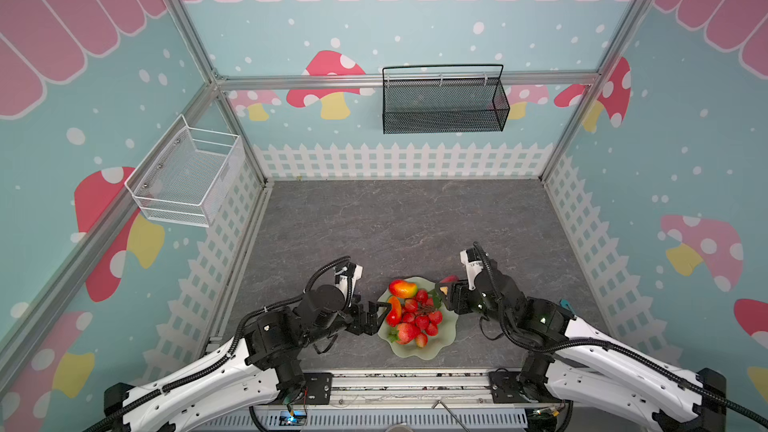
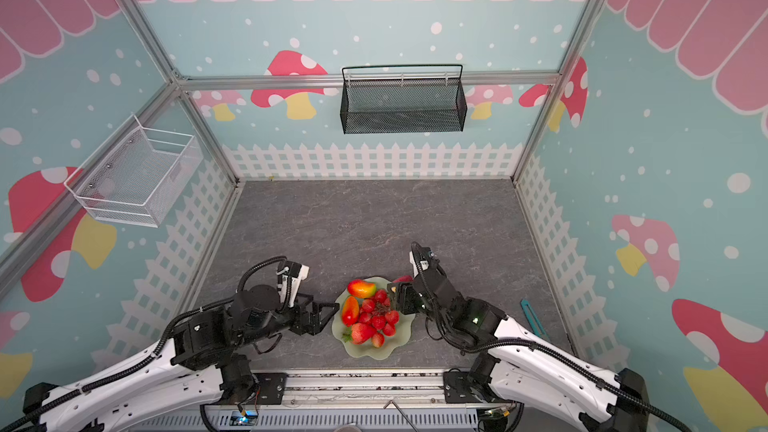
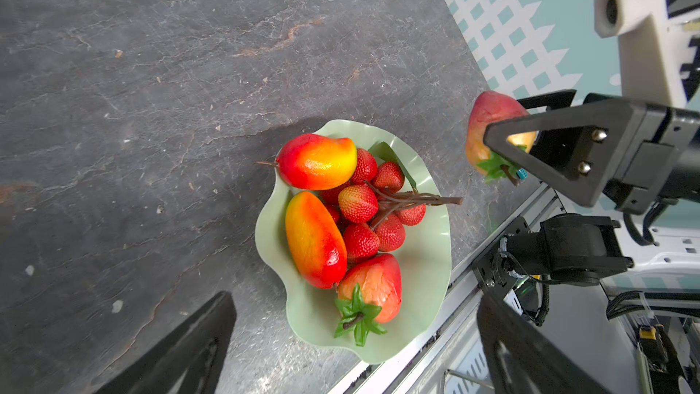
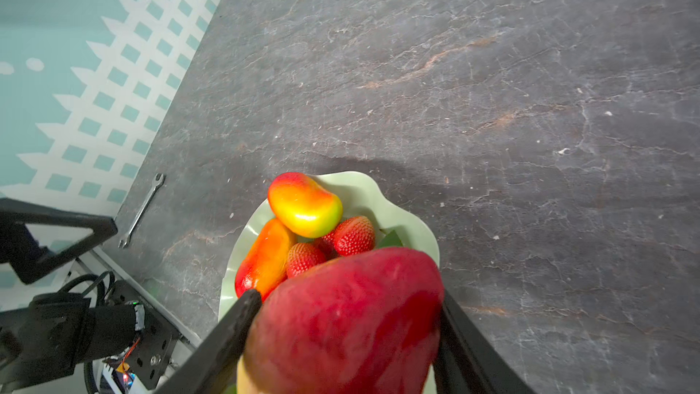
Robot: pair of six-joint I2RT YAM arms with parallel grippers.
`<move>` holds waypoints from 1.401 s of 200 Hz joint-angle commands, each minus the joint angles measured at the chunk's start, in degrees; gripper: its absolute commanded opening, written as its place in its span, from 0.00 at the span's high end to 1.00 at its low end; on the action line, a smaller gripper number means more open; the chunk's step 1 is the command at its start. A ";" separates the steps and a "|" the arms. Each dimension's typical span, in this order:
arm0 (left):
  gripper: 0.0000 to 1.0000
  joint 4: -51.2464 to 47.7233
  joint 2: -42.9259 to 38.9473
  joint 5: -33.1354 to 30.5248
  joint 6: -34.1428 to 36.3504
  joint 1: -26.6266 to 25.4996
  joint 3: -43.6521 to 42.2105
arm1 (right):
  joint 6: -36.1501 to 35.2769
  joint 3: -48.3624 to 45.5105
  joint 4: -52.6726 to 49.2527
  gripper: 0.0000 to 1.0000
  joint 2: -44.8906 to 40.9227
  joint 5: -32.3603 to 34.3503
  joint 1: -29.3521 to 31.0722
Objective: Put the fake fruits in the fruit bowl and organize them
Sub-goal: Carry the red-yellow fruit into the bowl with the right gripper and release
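Held fruit: a big red strawberry (image 3: pixel 488 123) with green leaves is seen clamped across its body in the right tool (image 4: pixel 348 335), raised over the fruit bowl's (image 1: pixel 446 340) rim at about 2 o'clock in both top views.

Left tool (image 1: pixel 380 313): spread wide with nothing in it, at the bowl's 9 o'clock edge.

Bowl contents: two mangoes (image 3: pixel 316 161) (image 3: pixel 314 238), a cluster of small red berries (image 3: pixel 369 208) on a dark stem and a second strawberry (image 3: pixel 373 286) are already lying in the pale green dish, near the front of the counter (image 1: pixel 415 226).

Free space: bare dish is shown along the side nearest the right arm.

Handling: the glossy plastic fruit is judged light, stiff and slippery; the widest part of the body is the likely best hold, not the thin leaves or tapered tip.

Risk: a release from height could let it roll over the shallow wavy rim.

Stray item: a wrench (image 4: pixel 142 210) lies by the wall.
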 commanded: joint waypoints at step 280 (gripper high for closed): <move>0.00 -4.52 -3.79 2.13 -2.22 0.57 -0.29 | 26.34 -3.94 -6.31 0.52 14.24 20.63 32.28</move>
